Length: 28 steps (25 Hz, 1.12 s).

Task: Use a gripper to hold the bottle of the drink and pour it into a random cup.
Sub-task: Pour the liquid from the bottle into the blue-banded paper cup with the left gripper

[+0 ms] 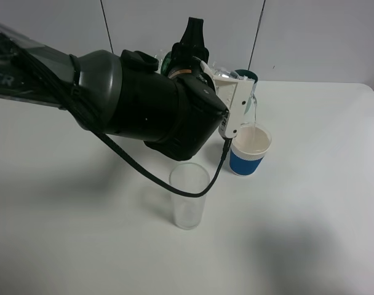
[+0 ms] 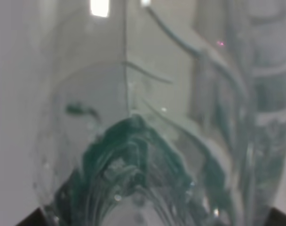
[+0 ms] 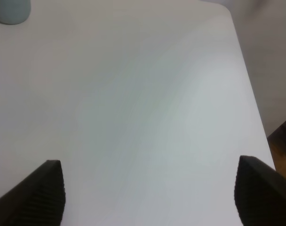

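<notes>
Bottle of the drink (image 1: 224, 75) is held off the table and tipped well over, neck pointing toward the right of the exterior view and slanting down; a thin clear stream (image 1: 256, 114) runs from its mouth into the cup (image 1: 249, 151) directly beneath. In the left wrist view the bottle (image 2: 143, 141) fills the frame, clear plastic with blurred green label. Left gripper (image 1: 187, 58) is clenched on the bottle's body, one dark finger standing above it, white bracket (image 1: 239, 104) just beside the cup's rim, black cable (image 1: 144, 172) looping below the arm. Cup is white with a blue band, upright on the white table (image 1: 310, 203). Teal cup (image 1: 245, 75) stands behind the bottle, mostly hidden. Clear glass (image 1: 189, 195) stands nearer the camera, apart from the cup. Right gripper (image 3: 150, 193) hangs over bare table (image 3: 147, 94), fingers spread wide, grasping nothing.
</notes>
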{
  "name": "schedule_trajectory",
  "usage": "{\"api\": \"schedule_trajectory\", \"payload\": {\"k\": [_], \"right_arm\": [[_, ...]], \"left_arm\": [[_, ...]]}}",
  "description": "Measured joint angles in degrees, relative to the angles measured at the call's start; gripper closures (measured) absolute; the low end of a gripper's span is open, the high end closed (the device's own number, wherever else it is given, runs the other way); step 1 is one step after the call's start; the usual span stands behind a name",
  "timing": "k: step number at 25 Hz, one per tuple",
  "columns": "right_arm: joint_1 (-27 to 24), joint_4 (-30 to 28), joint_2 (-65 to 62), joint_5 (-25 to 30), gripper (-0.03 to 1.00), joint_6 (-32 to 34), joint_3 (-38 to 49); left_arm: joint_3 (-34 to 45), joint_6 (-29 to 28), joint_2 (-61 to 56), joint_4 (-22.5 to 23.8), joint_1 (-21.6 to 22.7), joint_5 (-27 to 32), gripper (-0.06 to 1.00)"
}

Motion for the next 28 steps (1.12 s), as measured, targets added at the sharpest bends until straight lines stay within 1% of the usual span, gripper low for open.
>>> {"api": "schedule_trajectory", "payload": {"k": [20,28], "right_arm": [[0.0,0.0,0.0,0.0,0.23,0.0,0.0],[0.0,0.0,0.0,0.0,0.23,0.0,0.0]], "left_arm": [[0.0,0.07,0.0,0.04,0.0,-1.51,0.48],[0.0,2.23,0.0,0.04,0.0,-1.68,0.48]]}}
